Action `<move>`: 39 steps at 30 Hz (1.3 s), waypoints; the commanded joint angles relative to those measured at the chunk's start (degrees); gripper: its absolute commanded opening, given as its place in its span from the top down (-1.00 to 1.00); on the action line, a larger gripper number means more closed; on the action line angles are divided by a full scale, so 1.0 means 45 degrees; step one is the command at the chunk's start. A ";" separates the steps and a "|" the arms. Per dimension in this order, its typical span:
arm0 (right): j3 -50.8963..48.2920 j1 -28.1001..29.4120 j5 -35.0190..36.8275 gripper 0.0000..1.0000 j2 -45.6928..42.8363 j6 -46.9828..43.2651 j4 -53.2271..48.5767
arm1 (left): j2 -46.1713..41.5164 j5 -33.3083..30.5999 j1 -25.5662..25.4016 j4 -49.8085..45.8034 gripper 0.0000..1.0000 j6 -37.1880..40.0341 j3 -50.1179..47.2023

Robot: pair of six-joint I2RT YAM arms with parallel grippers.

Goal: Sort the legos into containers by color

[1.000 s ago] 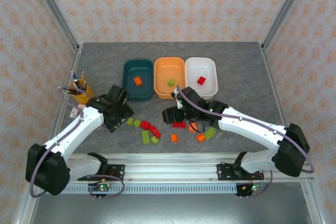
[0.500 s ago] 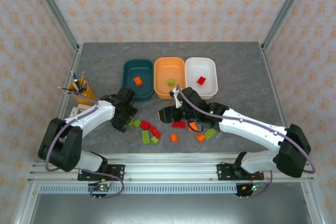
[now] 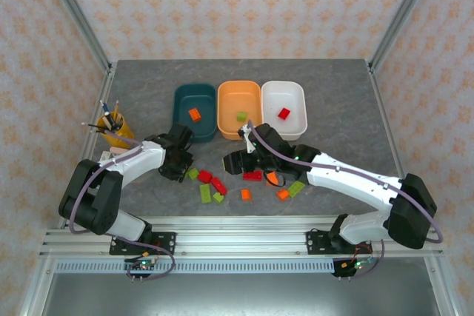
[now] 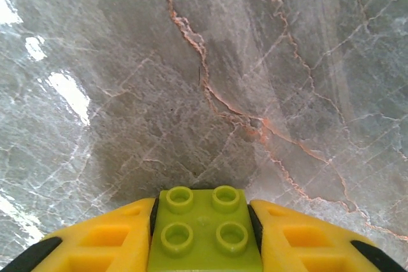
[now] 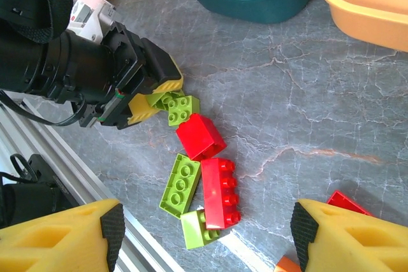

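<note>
Left hand [image 5: 155,96] apparently around green lego [image 5: 160,99]

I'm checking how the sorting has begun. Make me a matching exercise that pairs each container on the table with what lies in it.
Column one:
1. dark teal tub
2. orange tub
3. white tub
4. yellow cup

Column two:
a. red brick
b. pencils
c. orange brick
d. lime green brick

Pairs: 1-c, 2-d, 3-a, 4-b.

light: bright, even | glare: patches on table [image 4: 69,92] | focus: sharp
</note>
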 commanded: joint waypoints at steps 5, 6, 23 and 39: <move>0.0791 -0.0213 0.2401 -0.43 -0.0839 0.0279 -0.0865 | -0.1387 -0.1642 -0.0031 -0.2458 0.28 0.1932 0.2029; 0.0852 -0.0452 0.2888 -0.43 -0.1093 0.0459 -0.1003 | -0.1327 -0.1689 -0.0083 -0.2825 0.28 0.2540 0.2660; 0.1712 -0.5767 0.1685 -0.46 -0.1619 0.3132 -0.1260 | 0.7437 -0.2825 -0.2833 -0.6937 0.39 0.9557 1.4845; 0.0954 -0.6111 0.1665 -0.46 -0.2237 0.3414 -0.2297 | 1.1854 -0.3787 -0.3198 -0.8187 0.32 1.0963 1.8570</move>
